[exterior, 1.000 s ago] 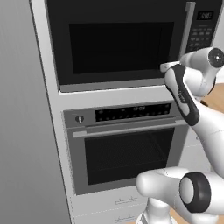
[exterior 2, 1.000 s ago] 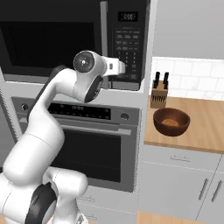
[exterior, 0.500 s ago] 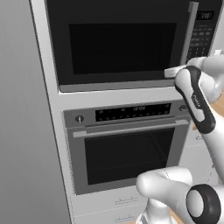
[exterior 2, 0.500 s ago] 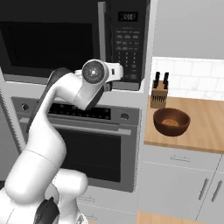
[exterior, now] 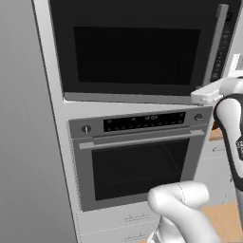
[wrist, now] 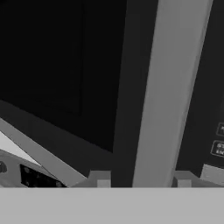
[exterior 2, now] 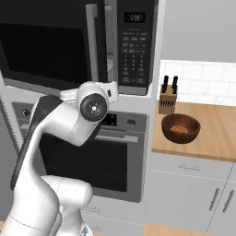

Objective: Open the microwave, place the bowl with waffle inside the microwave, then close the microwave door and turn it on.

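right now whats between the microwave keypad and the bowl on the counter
In the right base view, a knife block stands between the microwave keypad strip and the bowl, on the wooden counter just behind the bowl.

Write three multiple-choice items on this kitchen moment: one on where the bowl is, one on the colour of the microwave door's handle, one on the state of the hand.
1. Where is the bowl?
A. On the wooden counter, in front of the knife block
B. Inside the microwave
C. On the floor

2. What colour is the bar handle on the microwave door?
A. Red
B. Silver
C. Wood brown

3. What is the state of the hand?
A. Shut on the bowl
B. Open, a fingertip on each side of the handle's lower end
C. Shut on the oven handle

Answers:
1. A: the right base view shows the bowl on the counter before the knife block.
2. B: the bar is pale silver against the black door.
3. B: in the hand view the two fingertips stand apart with the bar rising between them.
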